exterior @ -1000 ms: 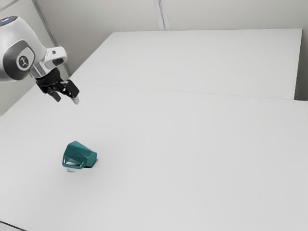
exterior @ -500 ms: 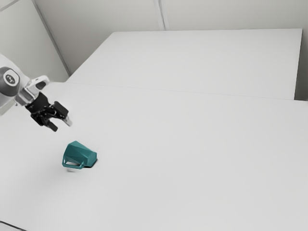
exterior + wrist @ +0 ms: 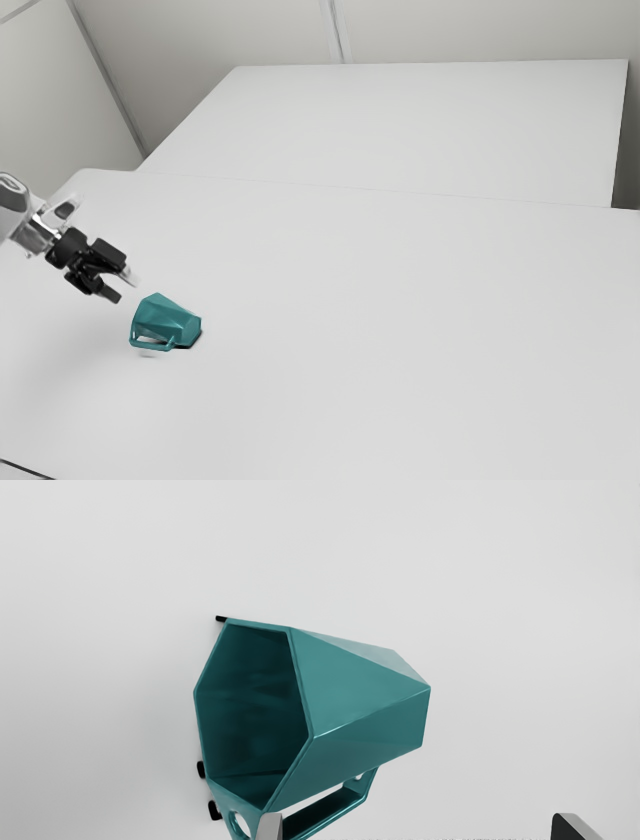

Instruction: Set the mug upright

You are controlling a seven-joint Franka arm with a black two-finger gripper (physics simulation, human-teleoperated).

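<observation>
Got the gripper [image 3: 123, 287] hanging near the teal mug [image 3: 165, 320] with both fingers spread well apart, and seeing that mug tipped on its side on the white table [image 3: 380, 330], with its open mouth [image 3: 250, 705] toward the exterior view's left and one fingertip [image 3: 270, 826] covering a bit of the handle [image 3: 325, 813] in the wrist view.

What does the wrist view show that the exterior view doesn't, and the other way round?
Wrist view: the open mouth of the mug, looking into its dark inside.

Exterior view: the arm coming in from that view's left, and a thin dark line near its lower left corner.

Both: the teal mug on its side on the white table, its handle, and the gripper with its fingers apart.
</observation>
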